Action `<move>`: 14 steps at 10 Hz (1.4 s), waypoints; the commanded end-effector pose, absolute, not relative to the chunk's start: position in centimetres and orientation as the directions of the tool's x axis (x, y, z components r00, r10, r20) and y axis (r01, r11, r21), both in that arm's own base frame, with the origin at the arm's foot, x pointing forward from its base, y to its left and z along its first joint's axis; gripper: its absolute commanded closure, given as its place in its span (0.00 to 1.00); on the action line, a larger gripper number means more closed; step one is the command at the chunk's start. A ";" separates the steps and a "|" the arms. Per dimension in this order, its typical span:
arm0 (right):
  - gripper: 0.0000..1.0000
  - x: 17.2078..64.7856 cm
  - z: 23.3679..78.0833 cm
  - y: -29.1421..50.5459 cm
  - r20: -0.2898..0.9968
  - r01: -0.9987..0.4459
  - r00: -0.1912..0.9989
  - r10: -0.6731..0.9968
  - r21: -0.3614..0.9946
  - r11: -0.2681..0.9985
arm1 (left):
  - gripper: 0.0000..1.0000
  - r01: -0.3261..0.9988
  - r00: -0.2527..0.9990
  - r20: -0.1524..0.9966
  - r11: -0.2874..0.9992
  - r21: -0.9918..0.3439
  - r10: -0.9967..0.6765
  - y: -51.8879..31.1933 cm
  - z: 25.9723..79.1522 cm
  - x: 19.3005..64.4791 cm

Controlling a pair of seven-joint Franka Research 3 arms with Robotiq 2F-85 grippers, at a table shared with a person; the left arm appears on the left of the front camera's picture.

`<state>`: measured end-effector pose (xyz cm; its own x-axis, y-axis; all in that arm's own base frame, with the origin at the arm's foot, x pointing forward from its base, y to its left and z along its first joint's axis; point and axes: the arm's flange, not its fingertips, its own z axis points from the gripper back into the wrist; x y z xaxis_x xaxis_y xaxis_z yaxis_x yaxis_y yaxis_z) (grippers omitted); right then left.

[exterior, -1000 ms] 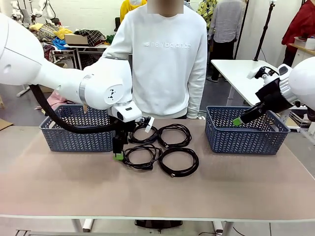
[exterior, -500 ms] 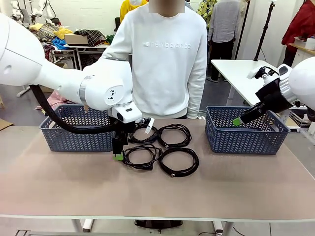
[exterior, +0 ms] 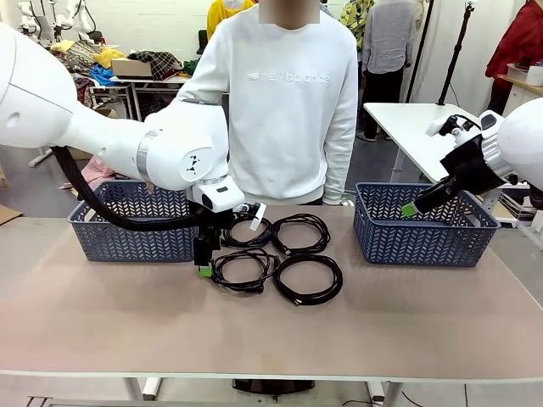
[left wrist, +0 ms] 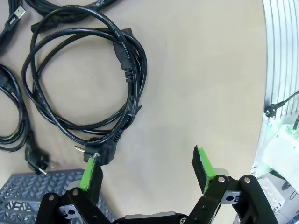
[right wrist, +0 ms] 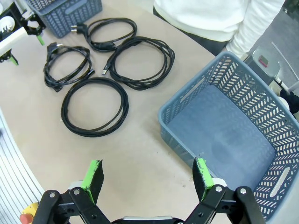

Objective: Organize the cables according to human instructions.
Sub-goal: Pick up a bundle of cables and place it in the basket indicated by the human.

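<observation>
1. Four cables (exterior: 276,250) lie coiled on the table (exterior: 424,322), between two baskets (exterior: 127,229).
2. Left tool (left wrist: 147,164) spread, hovering beside nearest coil's plug (left wrist: 105,151); right tool (right wrist: 147,170) spread, empty.
3. Grasp pending: needs shifting over cord, lowering, closing.

Brown table (exterior: 407,335). Blue basket (exterior: 127,242) at 10 o'clock, second blue basket (exterior: 424,242) at 2 o'clock. Mid-table, toward 12 o'clock, four black rings bunched close: first power cord (exterior: 254,242) at bunch's 10 o'clock, USB cable (exterior: 326,234) at 2, second power cord (exterior: 246,285) at 8, another cable (exterior: 310,299) at 4.
</observation>
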<state>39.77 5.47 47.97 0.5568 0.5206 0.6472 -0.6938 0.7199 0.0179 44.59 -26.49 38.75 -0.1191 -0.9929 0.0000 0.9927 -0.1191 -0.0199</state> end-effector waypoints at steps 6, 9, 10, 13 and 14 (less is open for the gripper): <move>0.00 39.9 48.0 5.4 0.655 -0.694 0.557 0.510 0.030 0.719 | 0.00 0.976 -0.216 0.025 -0.216 -0.007 -0.976 -27.2 36.5 44.1; 0.00 39.9 48.0 5.4 0.655 -0.694 0.557 0.510 0.030 0.719 | 0.00 0.966 -0.258 0.028 -0.258 -0.005 -0.966 -27.4 34.3 43.6; 0.00 39.9 48.0 5.4 0.655 -0.694 0.557 0.510 0.030 0.719 | 0.00 0.966 -0.258 0.032 -0.258 -0.008 -0.966 -27.4 33.7 43.6; 0.00 39.9 48.0 5.4 0.655 -0.694 0.557 0.510 0.030 0.719 | 0.00 0.972 -0.235 0.038 -0.235 -0.007 -0.971 -28.1 32.6 43.8; 0.00 39.9 48.0 5.4 0.655 -0.694 0.557 0.510 0.030 0.719 | 0.00 0.973 -0.232 0.032 -0.232 -0.008 -0.972 -28.1 32.4 44.0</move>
<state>39.76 5.47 47.97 0.5569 0.5207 0.6471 -0.6938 0.7199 0.0178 43.81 -28.19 32.48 -0.2365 -0.9713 0.0269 0.9713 -0.2371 -0.0197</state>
